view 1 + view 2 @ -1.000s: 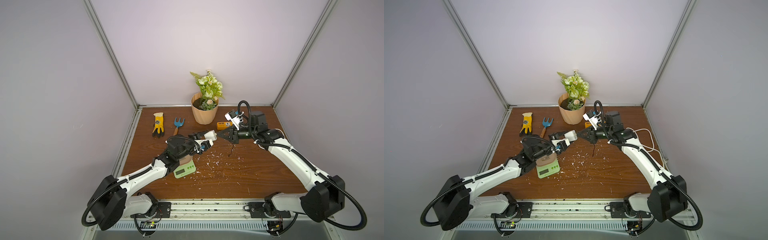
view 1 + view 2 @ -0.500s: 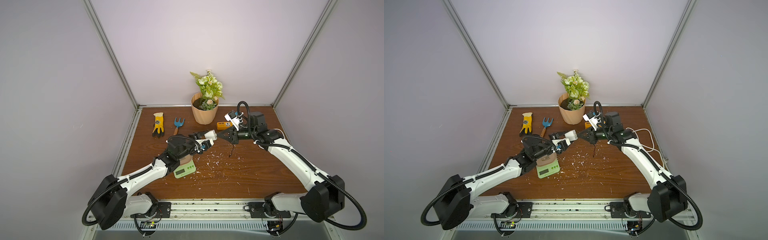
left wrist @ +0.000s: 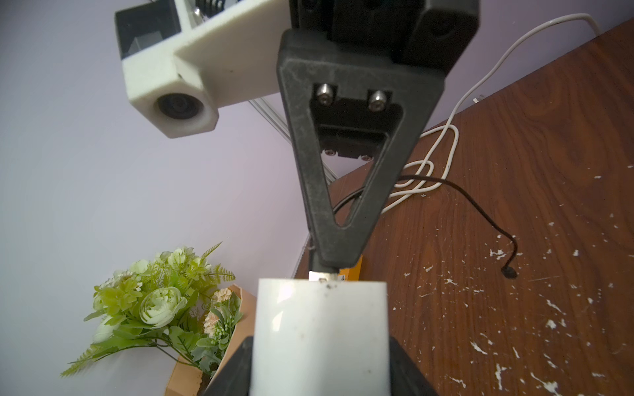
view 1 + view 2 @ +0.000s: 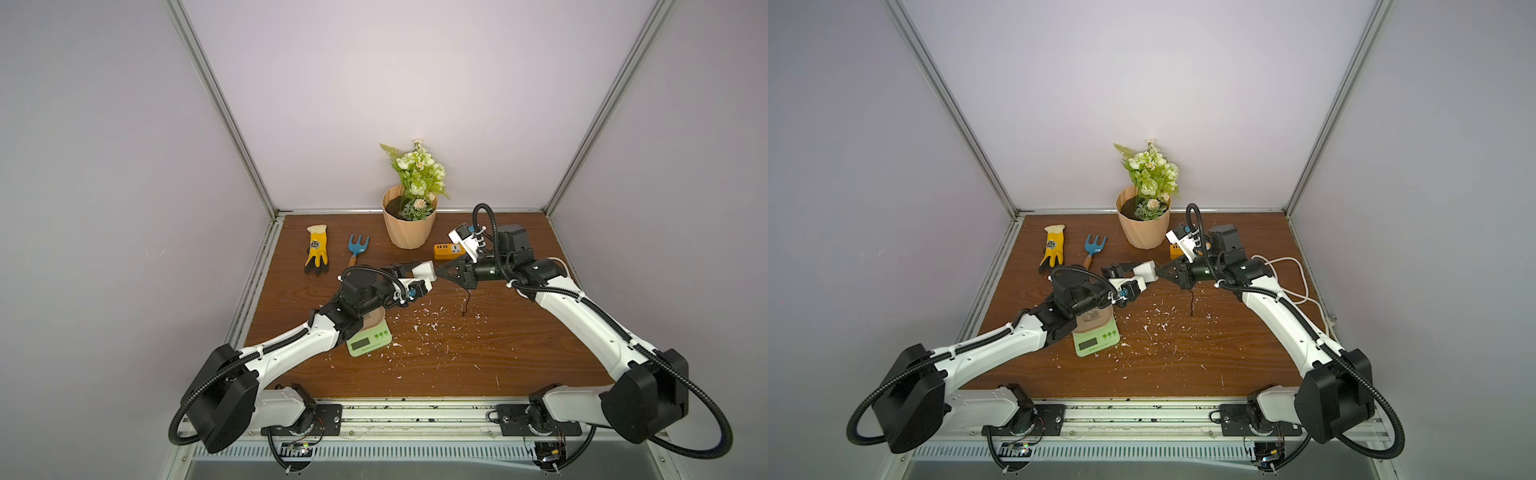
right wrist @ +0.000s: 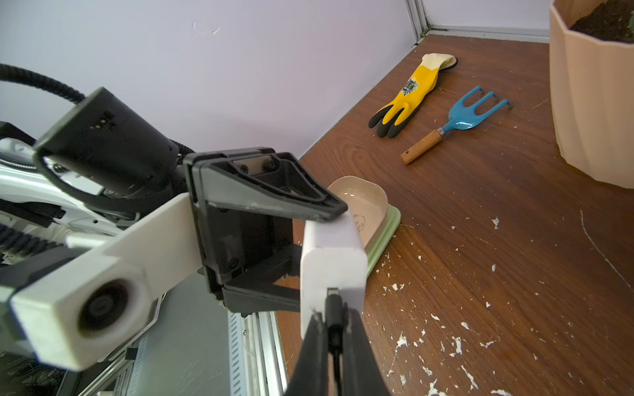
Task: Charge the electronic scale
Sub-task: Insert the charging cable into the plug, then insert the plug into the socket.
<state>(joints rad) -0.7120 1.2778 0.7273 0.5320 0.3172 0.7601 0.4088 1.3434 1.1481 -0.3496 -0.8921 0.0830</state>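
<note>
Sitting flat on the worktop (image 4: 498,353) near its front left, partly under the left arm, the electronic scale (image 4: 369,343) has its display toward the front edge and its tan panda tray (image 5: 363,202) looks empty. As far as the views show, nothing is plugged into it yet. Just above and behind it, the left jaws clamp a white charger cube (image 3: 320,329) and hold it in the air with its port end turned toward the other arm, likely to brace it against a push. The right jaws, pinched tight on the plug (image 5: 334,308) of a thin black cable (image 3: 480,209), meet the cube head-on with the plug at its port. A sliver of metal shows there, so I judge it not fully seated. The cable's far end (image 3: 509,272) hangs loose toward the worktop, well apart from the scale, presumably kept for a later step; whether it touches I cannot tell. Further back, the orange power strip (image 4: 449,249) lies just beside the flower pot (image 4: 409,228), where the cube would probably go afterwards. A glove (image 4: 316,249) and a hand fork (image 4: 357,249) lie near the back left and play no part.
</note>
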